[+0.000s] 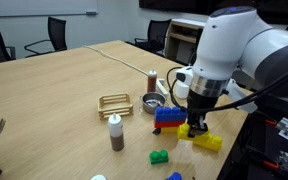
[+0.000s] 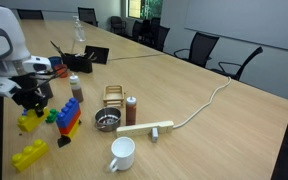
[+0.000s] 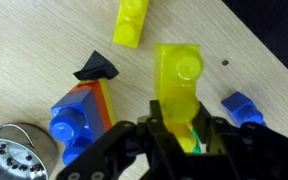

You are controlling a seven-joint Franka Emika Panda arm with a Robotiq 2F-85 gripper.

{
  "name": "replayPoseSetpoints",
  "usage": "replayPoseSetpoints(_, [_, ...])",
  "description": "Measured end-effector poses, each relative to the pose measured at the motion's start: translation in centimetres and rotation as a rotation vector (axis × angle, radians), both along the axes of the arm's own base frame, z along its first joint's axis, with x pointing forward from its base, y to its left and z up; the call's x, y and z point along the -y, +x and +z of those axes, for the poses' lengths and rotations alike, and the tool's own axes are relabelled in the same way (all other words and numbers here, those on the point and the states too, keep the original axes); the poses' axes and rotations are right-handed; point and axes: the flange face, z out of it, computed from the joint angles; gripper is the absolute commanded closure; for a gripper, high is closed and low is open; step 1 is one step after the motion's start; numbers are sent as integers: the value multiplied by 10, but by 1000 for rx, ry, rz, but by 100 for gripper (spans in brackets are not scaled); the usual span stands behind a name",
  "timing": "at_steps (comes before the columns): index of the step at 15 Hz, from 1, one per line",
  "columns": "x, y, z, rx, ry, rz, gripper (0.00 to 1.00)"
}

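In the wrist view my gripper (image 3: 179,128) is shut on a yellow toy block (image 3: 179,80), which sticks out in front of the jaws; a bit of green shows beneath it. In both exterior views the gripper (image 1: 197,122) (image 2: 31,102) hangs low over the wooden table, among loose blocks. A blue, red and yellow block stack (image 3: 79,115) (image 1: 168,117) (image 2: 69,120) sits beside it. A second yellow block (image 3: 132,20) (image 1: 208,142) (image 2: 29,155) lies on the table close by. A small blue block (image 3: 241,107) and a black triangular piece (image 3: 97,68) lie on either side.
A green block (image 1: 159,156), a metal bowl (image 1: 152,103) (image 2: 106,120), a wooden rack (image 1: 115,104) (image 2: 115,95), two shakers (image 1: 116,131) (image 1: 153,79), a white mug (image 2: 122,153) and a power strip (image 2: 149,128) with a cable stand nearby. Office chairs ring the table.
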Motion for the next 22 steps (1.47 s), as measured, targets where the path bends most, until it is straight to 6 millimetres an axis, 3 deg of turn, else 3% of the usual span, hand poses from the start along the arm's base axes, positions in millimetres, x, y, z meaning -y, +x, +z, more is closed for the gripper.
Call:
replayPoseSetpoints(9, [38, -30, 5, 3, -19, -47, 90])
replayPoseSetpoints(13, [62, -36, -2, 6, -18, -78, 90])
replayPoseSetpoints(14, [68, -37, -5, 5, -16, -91, 65])
replayPoseSetpoints(18, [68, -38, -7, 3, -17, -90, 65])
replayPoseSetpoints(19, [68, -38, -7, 3, -17, -90, 90])
replayPoseSetpoints(22, [68, -38, -7, 2, -17, -90, 90])
